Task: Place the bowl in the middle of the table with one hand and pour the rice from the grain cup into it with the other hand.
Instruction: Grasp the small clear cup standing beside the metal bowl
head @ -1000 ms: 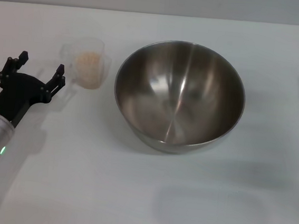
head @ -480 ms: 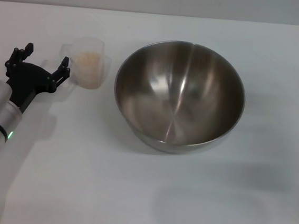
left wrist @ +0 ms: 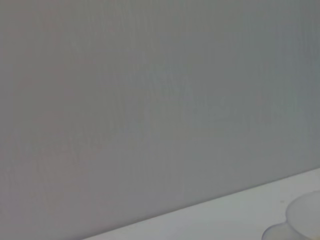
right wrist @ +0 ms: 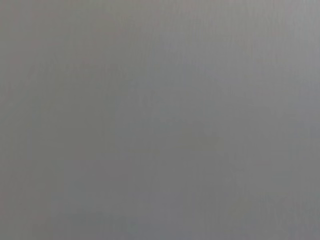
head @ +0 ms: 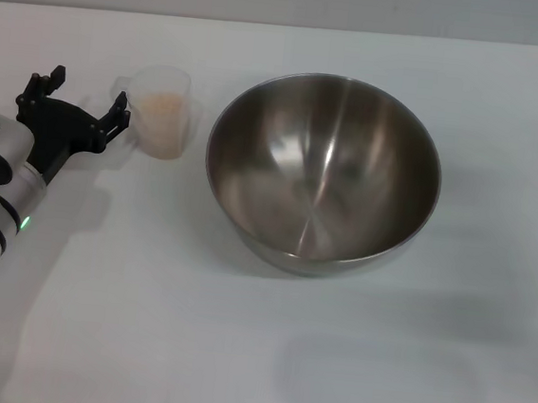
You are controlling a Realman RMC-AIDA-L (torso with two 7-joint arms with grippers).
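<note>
**Left gripper open beside grain cup, bowl mid-table**

Head view, near to far: the table (head: 141, 342) is bare white at the near edge. One bowl (head: 322, 173) sits upright about mid-table, inside shiny, no grains visible in it. One grain cup (head: 159, 111) stands upright just left of the bowl, apart from it, with rice (head: 162, 107) inside. Nothing lies between cup and bowl.

One arm in view: the left, coming in from the near-left corner, angled up toward the cup. Left gripper (head: 80, 100) has its fingers spread apart, holding nothing; the right-hand fingertip (head: 119, 107) is just beside the cup's left side, contact unclear.

Left wrist view: mostly grey wall, a strip of table, cup rim (left wrist: 304, 220) at the corner.

Right gripper not in any view; right wrist view is plain grey.
</note>
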